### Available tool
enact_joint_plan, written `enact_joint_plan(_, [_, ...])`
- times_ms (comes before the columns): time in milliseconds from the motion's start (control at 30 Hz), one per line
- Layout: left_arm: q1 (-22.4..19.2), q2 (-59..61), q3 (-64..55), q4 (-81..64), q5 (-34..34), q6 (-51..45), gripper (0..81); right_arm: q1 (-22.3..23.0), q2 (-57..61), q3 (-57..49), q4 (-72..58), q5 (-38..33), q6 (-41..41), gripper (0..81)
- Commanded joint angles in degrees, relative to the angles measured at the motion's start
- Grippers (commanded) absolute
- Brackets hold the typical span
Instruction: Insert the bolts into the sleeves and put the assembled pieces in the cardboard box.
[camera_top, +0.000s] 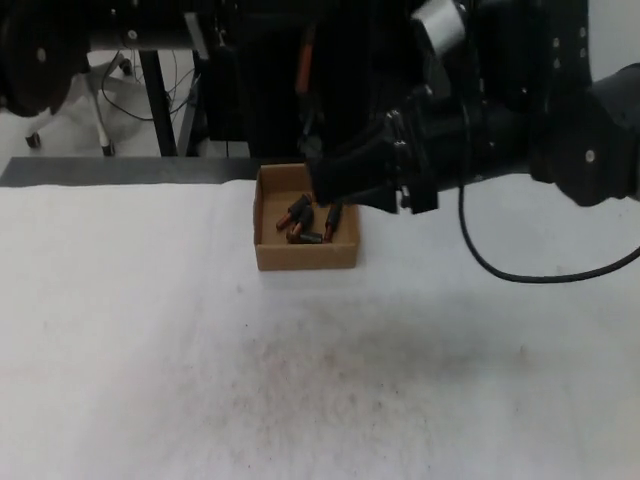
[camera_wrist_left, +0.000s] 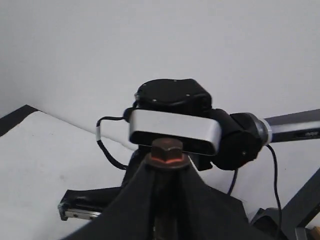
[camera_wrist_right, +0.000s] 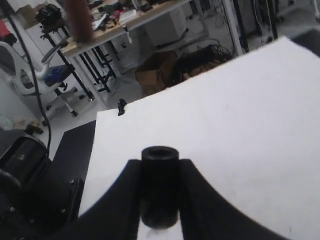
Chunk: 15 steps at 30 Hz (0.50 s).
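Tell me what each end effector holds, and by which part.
Left end effector: rusty hex-head metal bolt, clamped just below its head. Right end effector: black cylindrical sleeve, clamped on its sides, open end protruding.

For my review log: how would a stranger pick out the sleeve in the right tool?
Over the white bench cover, the right tool grips a short black cylindrical sleeve. Unlike the red-tipped pieces in the small brown cardboard box, its bore is open, with no bolt inside.
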Motion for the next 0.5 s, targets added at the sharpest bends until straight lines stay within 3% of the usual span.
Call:
enact_joint_plan(0, [0.93, -0.44, -0.20, -1.01, -1.51, 1.05, 0.2, 2.15, -0.70, -0.24, -8.85, 4.19, 2.86, 0.8])
enact_joint_plan(333, [3.75, -0.44, -0.20, -2.57, -8.00, 2.92, 0.2, 2.28, -0.70, -0.24, -16.61, 12.38, 5.00, 0.8])
enact_joint_plan(467, [3.63, -0.44, -0.20, -10.35, -10.30, -1.87, 0.2, 2.91, -0.70, -0.18, -18.04, 16.83, 5.00, 0.8])
